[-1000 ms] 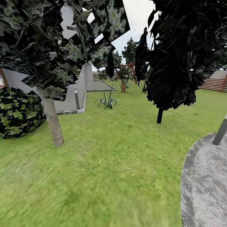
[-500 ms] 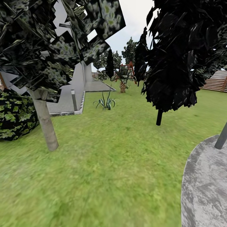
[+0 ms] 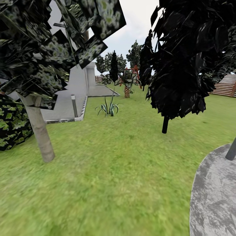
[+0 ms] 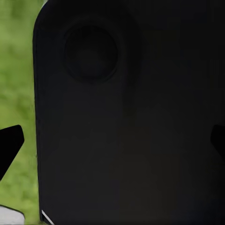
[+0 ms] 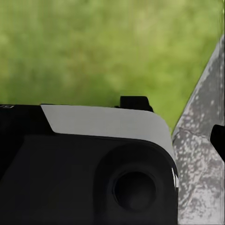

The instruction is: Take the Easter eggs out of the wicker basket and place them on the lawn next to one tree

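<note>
1. Lawn [image 3: 114, 170] wide and bare ahead, tree [image 3: 39, 134] near left; likely roving for basket and eggs, none spotted here.
2. Grey paving [image 3: 216, 196] near right.
3. Grippers' opening and load: both open, empty.

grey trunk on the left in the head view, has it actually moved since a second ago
No. The grey trunk slid left together with the bush and the paving beside it, so the camera moved, not the tree.

Mottled green lawn [image 3: 114, 170] bears a grey paved patch [image 3: 214, 196].
</note>
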Controlling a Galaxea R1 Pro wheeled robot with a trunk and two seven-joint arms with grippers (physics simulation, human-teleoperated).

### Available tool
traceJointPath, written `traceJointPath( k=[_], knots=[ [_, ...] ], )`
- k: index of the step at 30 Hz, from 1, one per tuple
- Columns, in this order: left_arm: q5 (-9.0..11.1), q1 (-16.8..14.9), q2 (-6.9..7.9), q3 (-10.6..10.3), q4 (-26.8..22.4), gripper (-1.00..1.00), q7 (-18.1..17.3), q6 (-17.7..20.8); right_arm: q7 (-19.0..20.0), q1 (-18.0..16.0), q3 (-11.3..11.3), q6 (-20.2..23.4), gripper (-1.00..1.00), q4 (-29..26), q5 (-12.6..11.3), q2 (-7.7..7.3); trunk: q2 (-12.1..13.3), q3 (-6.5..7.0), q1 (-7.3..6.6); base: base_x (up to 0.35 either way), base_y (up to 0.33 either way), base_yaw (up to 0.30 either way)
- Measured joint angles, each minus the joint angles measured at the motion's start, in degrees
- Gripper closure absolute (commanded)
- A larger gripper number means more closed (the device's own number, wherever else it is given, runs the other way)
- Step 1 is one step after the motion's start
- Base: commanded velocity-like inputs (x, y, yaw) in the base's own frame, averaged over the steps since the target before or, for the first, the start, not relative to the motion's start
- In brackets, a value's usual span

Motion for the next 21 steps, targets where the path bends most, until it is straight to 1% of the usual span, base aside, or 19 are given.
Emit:
traceJointPath(
  k=[6,14,21],
  knots=[
    [0.0,0.0,0.0,-0.01,0.0,-1.0,0.0,0.02,0.0,0.02,0.0,0.0,-1.0,0.0,-0.05,0.0,0.0,0.0,0.0,0.297,-0.146,0.033],
    [0.0,0.0,0.0,-0.02,0.0,-1.0,0.0,0.01,0.0,0.02,-0.08,0.0,-1.0,0.0,-0.13,0.0,0.0,0.0,0.0,0.297,-0.143,0.217],
    [0.0,0.0,0.0,-0.02,0.0,-1.0,0.0,0.05,0.0,0.02,-0.02,0.0,-1.0,0.0,-0.08,0.0,0.0,0.0,0.0,0.3,-0.132,0.024]
  ],
)
